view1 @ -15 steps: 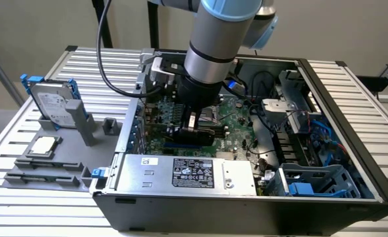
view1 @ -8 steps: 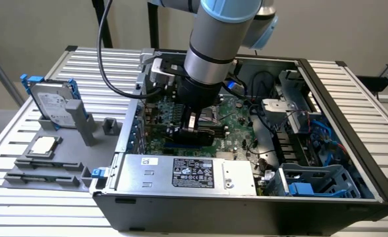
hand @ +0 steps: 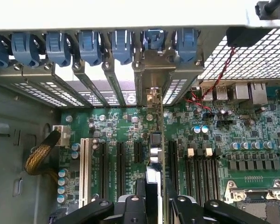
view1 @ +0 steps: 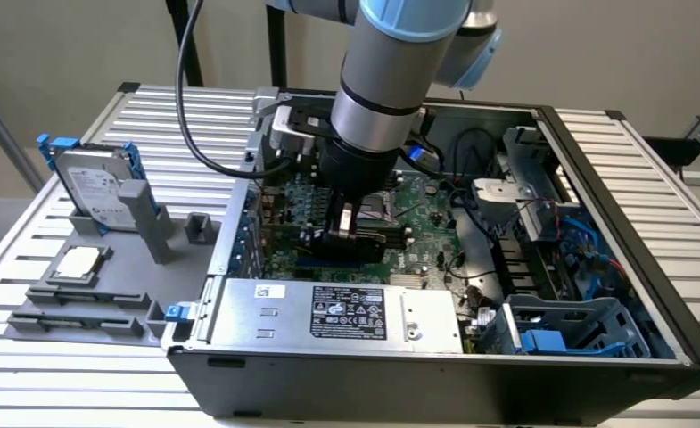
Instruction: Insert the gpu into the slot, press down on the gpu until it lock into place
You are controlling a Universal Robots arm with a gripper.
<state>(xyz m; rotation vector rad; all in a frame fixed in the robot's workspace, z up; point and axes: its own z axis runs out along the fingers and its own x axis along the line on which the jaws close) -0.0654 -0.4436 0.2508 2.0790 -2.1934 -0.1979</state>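
Gripper (hand: 158, 189) fingers are closed on the upright gpu (hand: 164, 163), which is held edge-on over the green motherboard (hand: 116, 123); its seating cannot be confirmed.

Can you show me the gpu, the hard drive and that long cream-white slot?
Gpu (hand: 164, 161): wrist view, on its thin upright edge.
Hard drive (view1: 96, 192): exterior view, on its broad face.
Cream-white slot (hand: 85, 170): wrist view, midway along its length.
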